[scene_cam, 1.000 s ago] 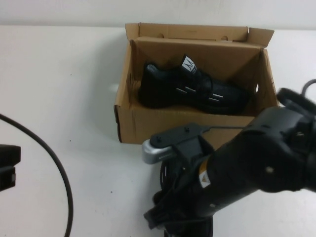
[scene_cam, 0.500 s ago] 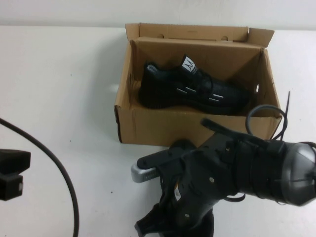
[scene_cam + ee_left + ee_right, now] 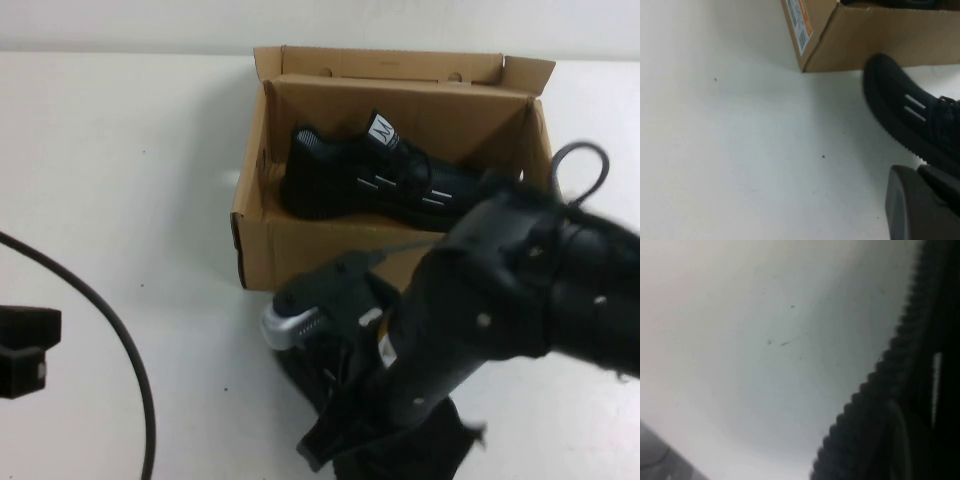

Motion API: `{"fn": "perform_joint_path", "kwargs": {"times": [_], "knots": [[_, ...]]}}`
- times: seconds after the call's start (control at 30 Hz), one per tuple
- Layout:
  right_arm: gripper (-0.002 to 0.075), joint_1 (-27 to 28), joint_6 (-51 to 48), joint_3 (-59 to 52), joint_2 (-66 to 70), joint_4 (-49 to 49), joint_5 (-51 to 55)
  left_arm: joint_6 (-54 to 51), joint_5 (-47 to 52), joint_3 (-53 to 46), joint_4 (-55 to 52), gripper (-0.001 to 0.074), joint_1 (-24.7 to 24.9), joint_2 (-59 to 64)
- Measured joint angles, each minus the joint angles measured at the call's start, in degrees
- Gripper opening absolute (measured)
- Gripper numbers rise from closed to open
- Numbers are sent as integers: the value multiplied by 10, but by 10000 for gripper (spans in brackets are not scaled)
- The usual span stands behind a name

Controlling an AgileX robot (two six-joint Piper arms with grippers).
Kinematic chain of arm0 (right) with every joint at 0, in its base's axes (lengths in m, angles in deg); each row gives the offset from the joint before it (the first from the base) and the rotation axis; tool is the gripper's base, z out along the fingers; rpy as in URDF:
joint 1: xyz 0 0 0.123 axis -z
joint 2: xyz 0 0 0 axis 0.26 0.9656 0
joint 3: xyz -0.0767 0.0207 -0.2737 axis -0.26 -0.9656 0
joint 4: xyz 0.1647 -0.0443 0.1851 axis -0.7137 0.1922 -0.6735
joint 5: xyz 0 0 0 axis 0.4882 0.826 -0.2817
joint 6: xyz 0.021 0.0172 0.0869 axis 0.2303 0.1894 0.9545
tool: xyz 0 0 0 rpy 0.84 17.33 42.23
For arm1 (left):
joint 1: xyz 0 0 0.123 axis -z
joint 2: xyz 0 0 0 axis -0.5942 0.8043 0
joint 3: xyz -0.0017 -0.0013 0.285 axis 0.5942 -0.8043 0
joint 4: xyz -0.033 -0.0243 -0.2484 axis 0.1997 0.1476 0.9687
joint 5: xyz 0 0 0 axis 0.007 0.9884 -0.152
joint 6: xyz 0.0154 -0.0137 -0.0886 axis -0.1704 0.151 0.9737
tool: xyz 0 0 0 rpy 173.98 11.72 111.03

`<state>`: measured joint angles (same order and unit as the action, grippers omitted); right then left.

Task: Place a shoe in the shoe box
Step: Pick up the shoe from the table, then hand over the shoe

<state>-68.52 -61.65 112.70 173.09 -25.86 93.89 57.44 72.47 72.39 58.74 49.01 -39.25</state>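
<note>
Shoe (image 3: pixel 910 120) number two, the one this step seems to concern, hangs just above the white bench (image 3: pixel 130 180) on the near side of the box (image 3: pixel 300 250), held by the right pincer (image 3: pixel 345 445). From the high camera the right arm covers nearly all of it; only a dark mass shows beneath the wrist. The right wrist camera sits close against its ribbed sole edge (image 3: pixel 875 385) and shows bare bench beside it, but not the pincer's tips, so I cannot tell how far they are parted, though they have hold of the shoe.

Off to that pincer's left, well apart near the bench edge, the left pincer (image 3: pixel 25 350) hangs high with a black cable (image 3: pixel 120 340) curving past it; it is shut and empty. Its camera looks across the bench at the shoe's toe and white side dashes, with the box corner and its label (image 3: pixel 800 25) beyond.

Past the right pincer, the box stands with its lid flap (image 3: pixel 390 65) folded back, and a matching shoe (image 3: pixel 385 185) lies inside along the far wall, tongue tag up.

My reading: the outer shoe is already grasped and being moved. Next it would need a lift clear of the near wall, then a placement into the free strip nearer than the shoe within.
</note>
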Motion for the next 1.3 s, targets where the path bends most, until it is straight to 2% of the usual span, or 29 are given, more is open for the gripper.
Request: {"fn": "perform_joint_path", "kwargs": {"times": [0.23, 0.53, 0.7, 0.97, 1.3], "knots": [[-6, -1, -141, 61, -56, 24, 88, 31, 40, 0, 32, -4, 0, 0], [-6, -1, -227, 85, -141, 156, 126, 18, 55, 0, 71, -4, 0, 16], [-6, -1, -251, 72, -193, 163, 110, -57, 72, 0, 164, -4, 0, 70], [-6, -1, -268, -12, -253, 164, 97, -165, 79, 0, 329, -4, 0, 156], [-6, -1, -263, -27, -306, 188, 116, -227, 162, 0, 484, -4, 0, 258]]}}
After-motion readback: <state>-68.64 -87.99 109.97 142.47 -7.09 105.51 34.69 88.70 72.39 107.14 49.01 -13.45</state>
